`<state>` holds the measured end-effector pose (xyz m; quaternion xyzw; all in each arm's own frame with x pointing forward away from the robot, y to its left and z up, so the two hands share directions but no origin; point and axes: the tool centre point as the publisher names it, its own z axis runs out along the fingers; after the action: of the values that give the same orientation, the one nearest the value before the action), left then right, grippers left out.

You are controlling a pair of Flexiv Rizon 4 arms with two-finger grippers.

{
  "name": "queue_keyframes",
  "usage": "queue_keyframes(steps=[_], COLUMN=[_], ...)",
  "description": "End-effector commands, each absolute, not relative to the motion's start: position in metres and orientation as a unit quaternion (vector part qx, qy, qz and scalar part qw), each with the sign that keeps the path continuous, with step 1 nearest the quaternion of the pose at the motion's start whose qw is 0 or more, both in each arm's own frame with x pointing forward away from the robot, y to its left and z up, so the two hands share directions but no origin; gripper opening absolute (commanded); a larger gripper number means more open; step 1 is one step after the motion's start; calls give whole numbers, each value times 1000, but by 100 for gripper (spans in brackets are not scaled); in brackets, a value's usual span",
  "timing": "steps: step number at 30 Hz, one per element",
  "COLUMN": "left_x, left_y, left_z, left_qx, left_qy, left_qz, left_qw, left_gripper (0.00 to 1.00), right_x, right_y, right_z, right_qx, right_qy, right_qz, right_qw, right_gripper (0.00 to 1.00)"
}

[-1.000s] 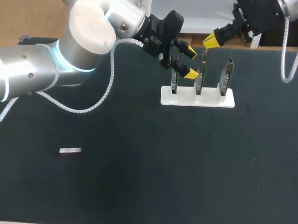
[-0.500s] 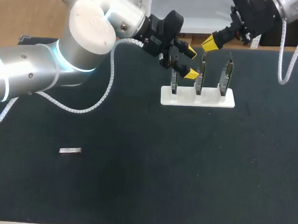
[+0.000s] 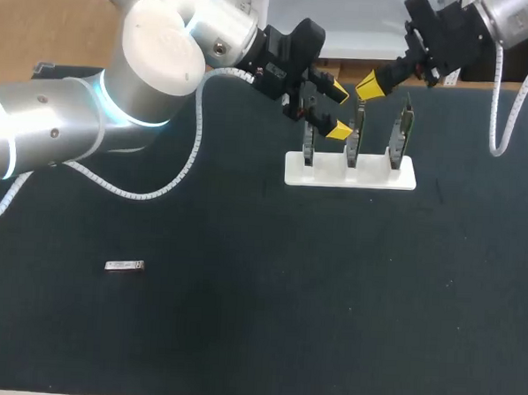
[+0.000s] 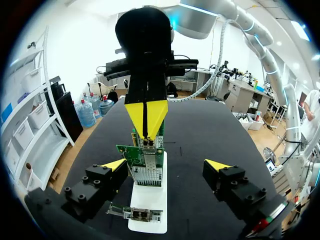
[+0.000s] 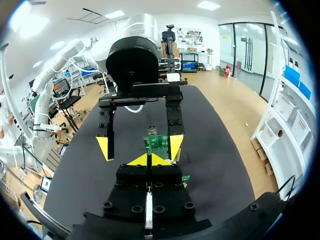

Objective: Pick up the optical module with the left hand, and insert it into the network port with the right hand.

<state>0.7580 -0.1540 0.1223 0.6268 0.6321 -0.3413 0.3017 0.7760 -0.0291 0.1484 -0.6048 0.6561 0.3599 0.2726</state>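
The optical module (image 3: 124,266), a small silver bar, lies alone on the black table at the left front, far from both grippers. My left gripper (image 3: 339,111) hovers open over the left end of the white stand (image 3: 349,171), which holds three upright network cards (image 3: 354,136). In the left wrist view, the left gripper (image 4: 166,165) is empty, with a green card (image 4: 145,160) ahead between its spread fingers. My right gripper (image 3: 370,84) is shut with nothing in it, just above the middle card; the left wrist view shows the right gripper (image 4: 145,116) tip-on. In its own view the right gripper (image 5: 148,160) points at a card (image 5: 156,142).
The black table (image 3: 266,321) stretches wide between the module and the stand. The two grippers are close together over the stand. A white cable (image 3: 504,104) hangs from the right arm near the table's back right.
My right gripper has come slightly left and down toward the cards. The left arm and the module have not moved.
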Motion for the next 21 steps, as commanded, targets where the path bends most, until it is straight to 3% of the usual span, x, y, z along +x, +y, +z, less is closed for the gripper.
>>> queue_keyframes(steps=[1, 21], left_x=[759, 759], left_y=[-155, -155], left_z=[123, 123], left_qx=[627, 627], left_qy=[633, 633], left_qz=[-341, -341], left_qw=[299, 299], left_gripper=[100, 100], right_x=[778, 775], right_y=[-29, -29], right_z=[145, 130], right_qx=[-604, -598], right_qy=[655, 665], right_qz=[364, 366], right_qw=[270, 258], right_gripper=[0, 0])
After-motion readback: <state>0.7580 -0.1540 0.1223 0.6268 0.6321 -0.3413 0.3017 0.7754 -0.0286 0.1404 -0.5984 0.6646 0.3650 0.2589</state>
